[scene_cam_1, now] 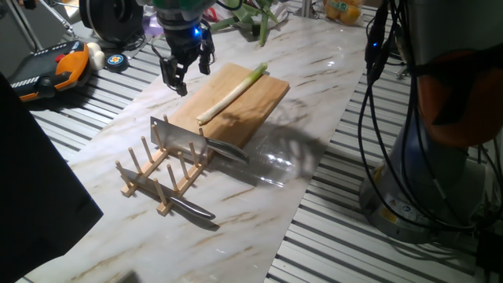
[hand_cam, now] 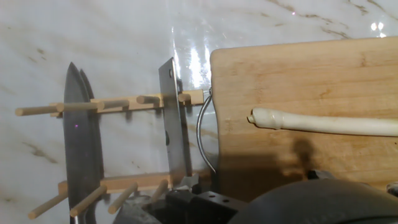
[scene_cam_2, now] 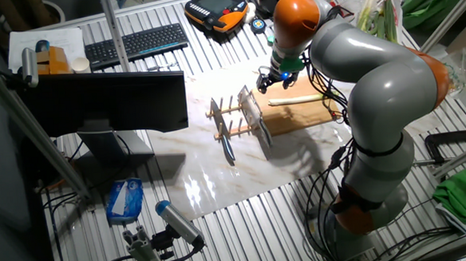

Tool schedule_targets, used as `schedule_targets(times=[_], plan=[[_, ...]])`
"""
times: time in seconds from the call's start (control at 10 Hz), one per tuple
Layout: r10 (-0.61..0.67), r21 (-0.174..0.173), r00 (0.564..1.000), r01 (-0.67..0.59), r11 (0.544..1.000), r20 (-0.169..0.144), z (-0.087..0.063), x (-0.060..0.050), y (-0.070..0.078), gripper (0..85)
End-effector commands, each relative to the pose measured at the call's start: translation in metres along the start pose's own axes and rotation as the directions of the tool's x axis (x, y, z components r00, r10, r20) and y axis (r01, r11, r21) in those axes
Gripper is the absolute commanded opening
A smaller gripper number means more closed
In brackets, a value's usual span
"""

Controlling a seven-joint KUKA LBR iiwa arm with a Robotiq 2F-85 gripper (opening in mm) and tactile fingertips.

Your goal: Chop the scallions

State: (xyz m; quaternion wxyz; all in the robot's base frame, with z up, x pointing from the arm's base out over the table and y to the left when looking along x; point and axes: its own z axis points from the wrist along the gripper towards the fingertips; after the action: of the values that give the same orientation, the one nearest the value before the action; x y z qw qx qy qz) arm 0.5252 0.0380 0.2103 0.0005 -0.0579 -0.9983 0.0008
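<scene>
One whole scallion (scene_cam_1: pixel 232 94), white shading to pale green, lies diagonally on the wooden cutting board (scene_cam_1: pixel 263 98). The other fixed view shows the scallion (scene_cam_2: pixel 295 100) on the board (scene_cam_2: pixel 304 117). In the hand view its white root end (hand_cam: pixel 323 123) points left across the board (hand_cam: pixel 298 74). My gripper (scene_cam_1: pixel 187 69) hangs above the board's far left corner, apart from the scallion, fingers spread and empty. A cleaver (scene_cam_1: pixel 177 137) and a slim knife (scene_cam_1: pixel 192 208) rest in the wooden peg rack (scene_cam_1: pixel 149 177) beside the board's near end.
A bundle of darker green stalks (scene_cam_1: pixel 259 20) lies at the back of the marble sheet. An orange teach pendant (scene_cam_1: pixel 55 67) sits at the far left. The arm's base (scene_cam_1: pixel 440 157) and cables stand on the right. A keyboard (scene_cam_2: pixel 136 44) and monitor (scene_cam_2: pixel 108 101) are beyond the rack.
</scene>
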Motion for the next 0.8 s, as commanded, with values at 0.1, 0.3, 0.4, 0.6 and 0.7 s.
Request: schedule_targets(times=[0.1, 0.3, 0.4, 0.6, 0.7], plan=[[0.008, 0.003, 1.0, -0.008, 1.0, 0.003, -0.001, 0.0004, 0.0009, 85.0], [0.005, 0.013, 1.0, -0.005, 1.0, 0.016, -0.0018, 0.0007, 0.0011, 85.0], [0.003, 0.013, 1.0, -0.003, 1.0, 0.017, -0.0018, 0.0007, 0.0011, 85.0], [0.0, 0.022, 1.0, 0.0, 1.0, 0.026, -0.0018, 0.0007, 0.0011, 85.0], [-0.002, 0.022, 1.0, 0.001, 1.0, 0.023, -0.0018, 0.0007, 0.0011, 85.0]])
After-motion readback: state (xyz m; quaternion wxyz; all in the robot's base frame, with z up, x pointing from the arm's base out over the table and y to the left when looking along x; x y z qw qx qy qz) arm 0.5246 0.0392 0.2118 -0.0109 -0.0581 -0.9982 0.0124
